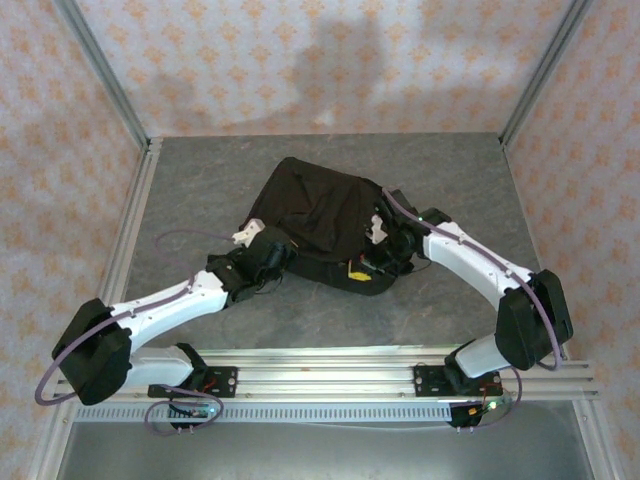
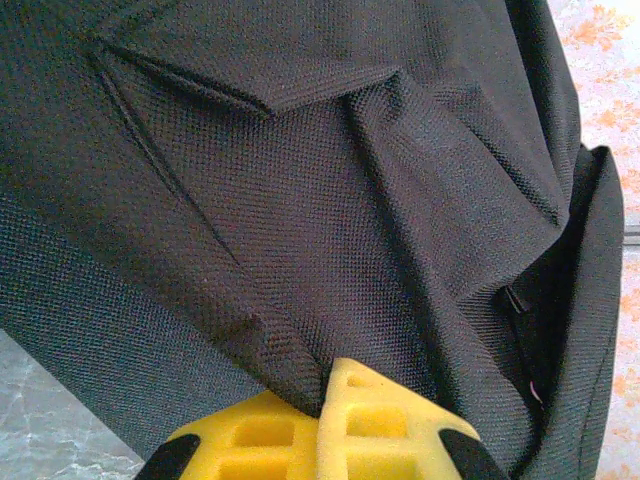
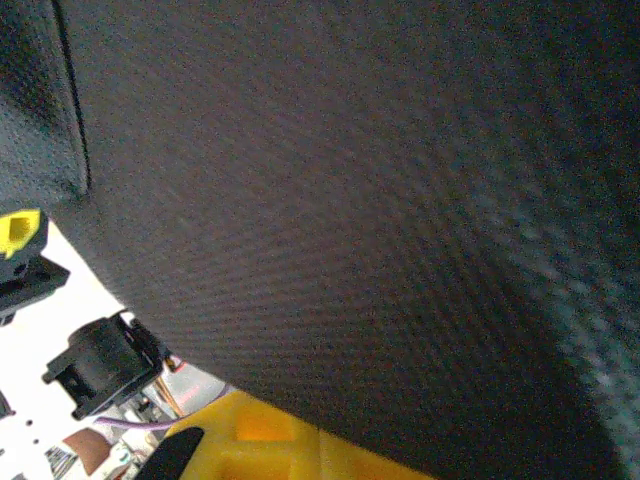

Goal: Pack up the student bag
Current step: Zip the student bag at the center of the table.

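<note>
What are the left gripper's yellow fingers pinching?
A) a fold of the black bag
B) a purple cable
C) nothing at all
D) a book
A: the left wrist view shows the left gripper shut on a fold of the black student bag.

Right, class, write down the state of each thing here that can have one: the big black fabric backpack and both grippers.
Large black soft fabric backpack: lying slumped and creased on the grey table.
Left gripper: shut on a fold of the backpack's fabric.
Right gripper: shut, buried against the backpack's fabric; grip unclear.
</note>
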You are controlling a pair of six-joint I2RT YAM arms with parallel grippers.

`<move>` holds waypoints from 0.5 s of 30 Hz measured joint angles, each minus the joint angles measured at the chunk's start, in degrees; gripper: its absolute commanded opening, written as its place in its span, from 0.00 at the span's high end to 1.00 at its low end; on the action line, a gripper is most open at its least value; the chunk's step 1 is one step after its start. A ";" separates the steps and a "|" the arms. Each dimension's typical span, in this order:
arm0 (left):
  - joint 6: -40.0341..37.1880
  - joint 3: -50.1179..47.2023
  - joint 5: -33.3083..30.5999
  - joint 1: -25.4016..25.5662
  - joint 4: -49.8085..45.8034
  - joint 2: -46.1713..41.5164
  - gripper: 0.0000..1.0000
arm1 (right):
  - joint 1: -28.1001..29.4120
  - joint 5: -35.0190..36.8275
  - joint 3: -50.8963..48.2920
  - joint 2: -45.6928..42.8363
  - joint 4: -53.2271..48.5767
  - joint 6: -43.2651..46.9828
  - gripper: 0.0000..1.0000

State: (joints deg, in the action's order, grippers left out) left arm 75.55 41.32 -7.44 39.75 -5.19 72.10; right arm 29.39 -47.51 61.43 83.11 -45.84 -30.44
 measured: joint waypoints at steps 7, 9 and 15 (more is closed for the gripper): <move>-2.43 0.85 -2.49 -5.81 -2.08 2.99 1.00 | -1.44 0.59 -0.26 -0.02 -8.33 1.68 1.00; -3.30 2.10 -2.69 -6.32 -2.97 3.43 1.00 | -1.46 1.16 -0.26 -0.02 -9.60 2.16 1.00; -7.89 9.64 -1.77 -8.39 -6.25 8.81 1.00 | -1.03 1.22 -0.11 -0.02 -9.44 1.97 1.00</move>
State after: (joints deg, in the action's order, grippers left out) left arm 67.66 50.96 -9.21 31.35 -11.44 80.90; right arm 28.36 -46.28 61.32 83.09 -55.29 -28.47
